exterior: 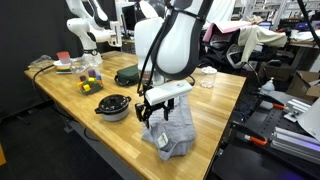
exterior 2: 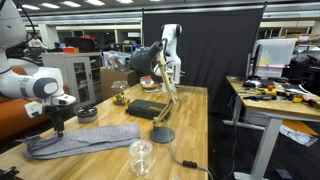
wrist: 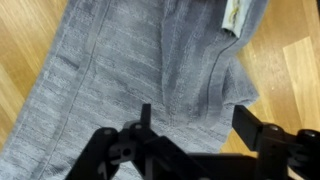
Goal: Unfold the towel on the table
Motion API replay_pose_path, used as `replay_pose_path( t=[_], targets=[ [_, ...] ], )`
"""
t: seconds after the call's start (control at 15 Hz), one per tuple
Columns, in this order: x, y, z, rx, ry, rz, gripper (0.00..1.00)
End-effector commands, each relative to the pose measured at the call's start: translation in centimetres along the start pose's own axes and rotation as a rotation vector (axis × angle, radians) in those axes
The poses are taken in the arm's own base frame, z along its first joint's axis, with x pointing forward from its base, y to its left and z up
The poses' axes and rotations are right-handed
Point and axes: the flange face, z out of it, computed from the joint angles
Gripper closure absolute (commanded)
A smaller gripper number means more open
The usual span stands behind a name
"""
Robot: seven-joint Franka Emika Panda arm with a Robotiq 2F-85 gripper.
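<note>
The end effector (wrist: 192, 118) blocks the lower edge of the towel (wrist: 120, 70).

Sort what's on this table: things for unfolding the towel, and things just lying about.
For the job: grey towel, open pincer over it.
Lying about: dark bowl, coloured blocks, glass jar, black disc.

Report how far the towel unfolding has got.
Done: the grey towel lies stretched long on the table. In hand: the gripper hovers open above it, gripping nothing in the wrist view. Left: a flap near one edge looks doubled over and probably needs pulling flat.
</note>
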Motion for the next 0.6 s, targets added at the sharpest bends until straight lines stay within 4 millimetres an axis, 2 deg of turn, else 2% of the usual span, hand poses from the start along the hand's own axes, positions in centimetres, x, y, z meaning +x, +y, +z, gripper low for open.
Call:
replay_pose_path(
  t=[0.0,0.53],
  targets=[
    [0.55,0.29,0.03,0.011,0.021,0.008,0.41],
    [0.70,0.25,0.24,0.022,0.020,0.011,0.97]
  ],
)
